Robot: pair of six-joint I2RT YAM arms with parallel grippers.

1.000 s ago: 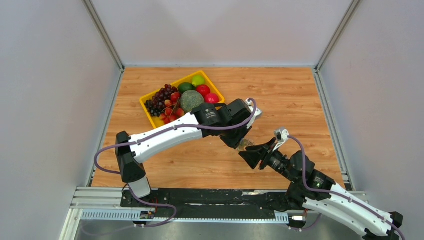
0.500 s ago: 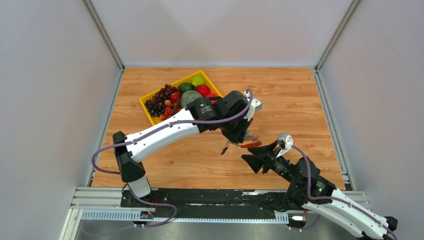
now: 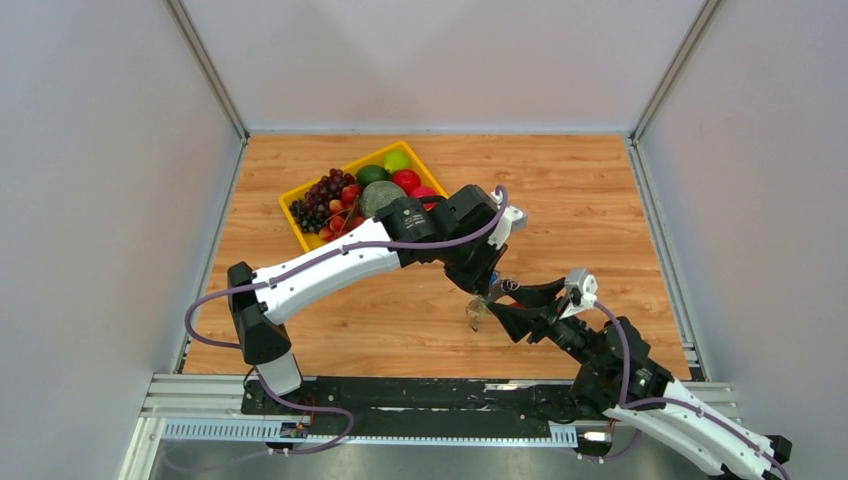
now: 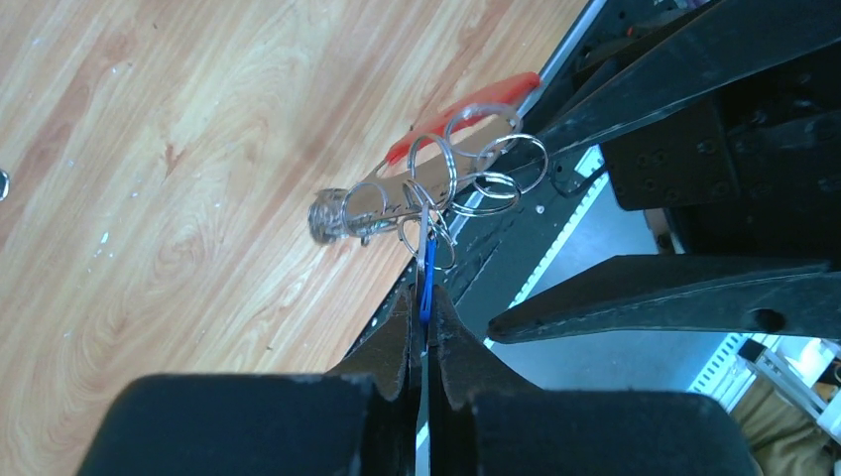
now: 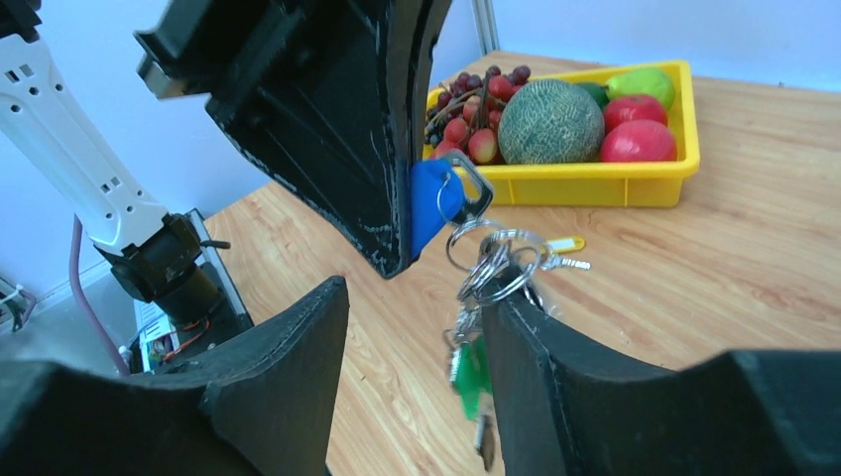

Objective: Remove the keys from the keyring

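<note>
Keyring [image 4: 451, 174] hung clear of the table [image 4: 149, 149], suspended by its blue-headed key [image 5: 428, 205], which the left gripper [image 4: 424, 297] clamped, apparently to steady the cluster while the right gripper [image 5: 417, 293], jaws spread, stood just beside the rings to pull.

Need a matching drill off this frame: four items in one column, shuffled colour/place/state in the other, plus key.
Items:
1. blue key head
2. right gripper
3. melon
4. fob

Matches:
A. red
B. open
C. in the yellow tray
D. pinched by the left gripper

Pairs: 1-D, 2-B, 3-C, 4-A
</note>
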